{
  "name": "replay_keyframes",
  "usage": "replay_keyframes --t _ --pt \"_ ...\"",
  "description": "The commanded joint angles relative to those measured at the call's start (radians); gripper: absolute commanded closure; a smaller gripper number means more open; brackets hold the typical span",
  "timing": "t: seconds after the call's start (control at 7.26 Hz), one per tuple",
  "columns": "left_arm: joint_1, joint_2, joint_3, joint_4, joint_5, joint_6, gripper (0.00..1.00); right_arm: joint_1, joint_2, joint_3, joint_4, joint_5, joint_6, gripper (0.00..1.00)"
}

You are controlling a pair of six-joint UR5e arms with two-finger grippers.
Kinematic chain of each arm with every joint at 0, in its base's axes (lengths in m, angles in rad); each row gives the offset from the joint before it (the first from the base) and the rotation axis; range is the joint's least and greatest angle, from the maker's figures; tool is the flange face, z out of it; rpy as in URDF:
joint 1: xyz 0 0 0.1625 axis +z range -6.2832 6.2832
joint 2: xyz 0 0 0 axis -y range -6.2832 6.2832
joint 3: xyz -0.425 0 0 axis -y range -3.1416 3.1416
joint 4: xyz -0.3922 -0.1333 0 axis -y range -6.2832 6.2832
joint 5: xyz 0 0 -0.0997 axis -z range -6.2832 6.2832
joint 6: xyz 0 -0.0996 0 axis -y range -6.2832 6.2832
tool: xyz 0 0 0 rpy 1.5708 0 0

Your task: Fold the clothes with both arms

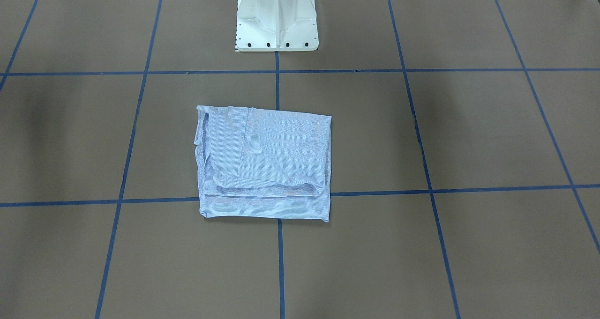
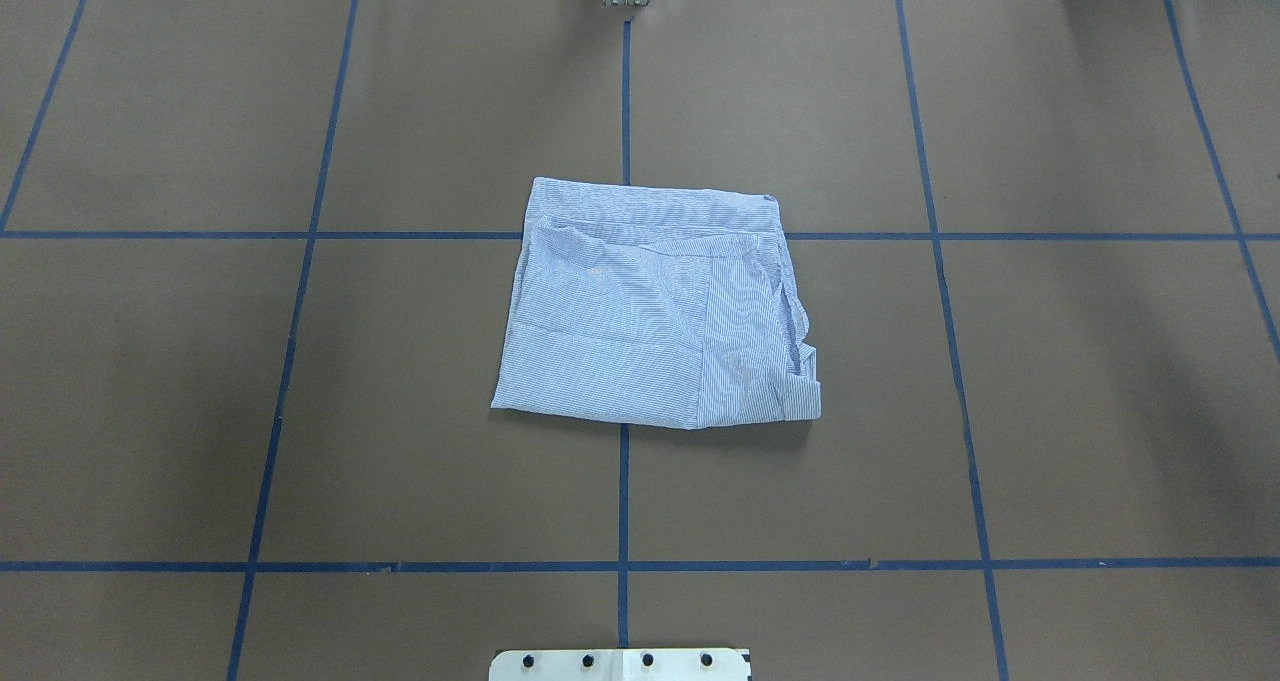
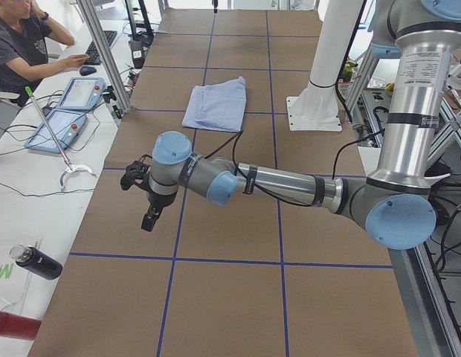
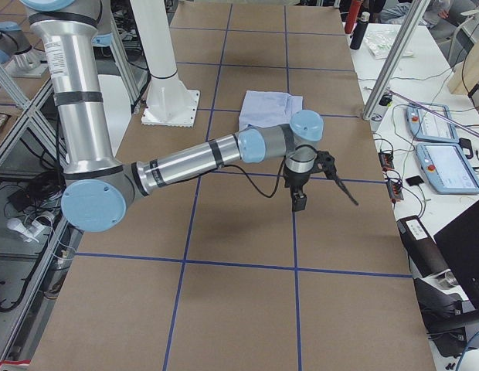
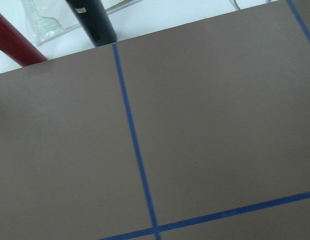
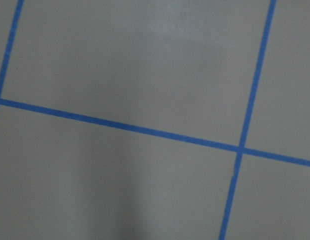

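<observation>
The light blue-and-white striped thin-cloth shirt (image 2: 650,311) lies folded into a rough square mid-table, across a crossing of blue tape lines on the brown table (image 2: 1100,411). The black left gripper (image 3: 150,216) hangs over bare table well off to the left, and the black right gripper (image 4: 300,199) well off to the right. Pincers spread or pressed together? Spread on both.

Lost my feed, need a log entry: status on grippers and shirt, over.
Both arms out wide: left gripper and right gripper far from striped shirt; both open. Shirt folded flat, nothing gripping it. Nothing on it.
</observation>
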Motion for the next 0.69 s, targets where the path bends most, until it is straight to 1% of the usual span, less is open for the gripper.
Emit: replay_keyframes --t 0.0,0.14,0.28,0.41,0.55 --pt "-0.082 0.025 0.054 -0.068 -0.01 0.081 0.0 0.061 -0.068 0.001 0.003 0.025 -0.026 0.0" --pt "-0.084 0.04 0.057 -0.099 -0.013 0.076 0.0 0.087 -0.096 -0.005 0.003 0.025 -0.028 0.0" --pt "-0.079 0.062 0.07 -0.108 -0.001 0.078 0.0 0.104 -0.152 -0.007 0.006 0.024 -0.028 0.0" --pt "-0.079 0.158 0.071 -0.117 -0.001 0.085 0.0 0.104 -0.15 -0.01 0.013 0.018 -0.031 0.0" --pt "-0.079 0.171 0.061 -0.146 -0.004 0.1 0.0 0.104 -0.159 -0.011 0.013 0.017 -0.029 0.0"
